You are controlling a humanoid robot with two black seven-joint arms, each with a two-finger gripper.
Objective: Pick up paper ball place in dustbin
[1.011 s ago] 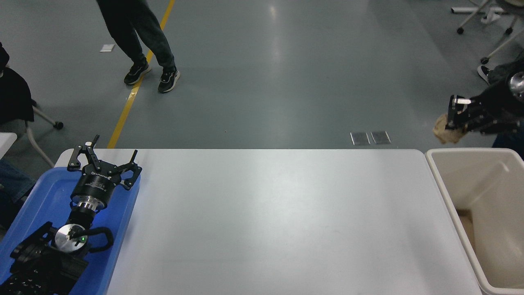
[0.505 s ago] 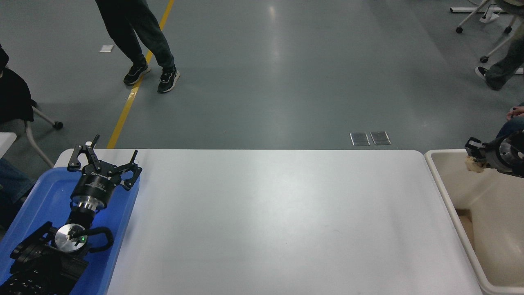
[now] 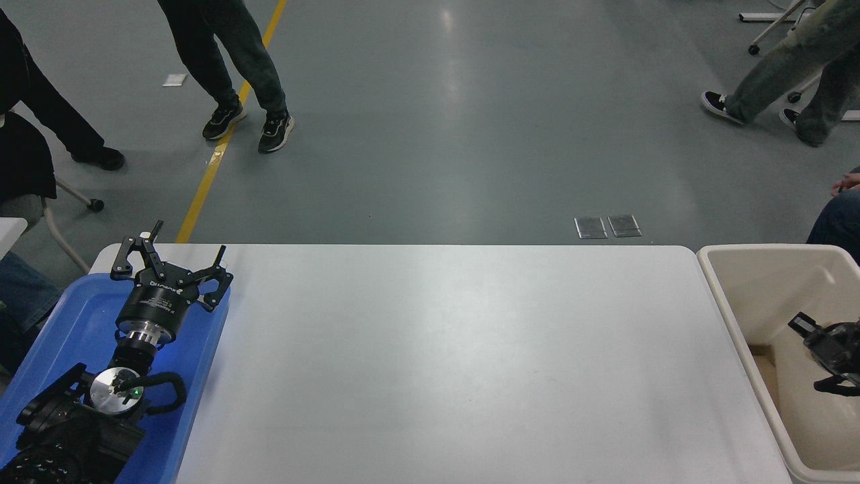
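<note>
1. Over at the right edge we've got one right gripper [image 3: 816, 353], black and mostly cut off by the frame, sitting inside the dustbin [image 3: 722, 296]. We see two dark finger bits poking out with a gap between them, so we'd call it spread, nothing pinched.
2. One dustbin: big cream plastic tub, rectangular with rounded corners and a thick smooth rim. It wraps around the gripper on the near, far and left sides.
3. Paper ball: zero that we can spot. It isn't between the fingers, and we can't make it out on the bit of bin floor that shows, just left of the gripper.
4. One white table [image 3: 437, 363], smooth and a bit glossy, stretching away to the left of the gripper, its right end just beside the bin's rim.
5. One left gripper [image 3: 171, 259], well away on the far left, parked over one blue plastic tray [image 3: 74, 316], black fingers splayed wide.
6. People: we count three pairs of legs on the grey floor beyond the table.
</note>
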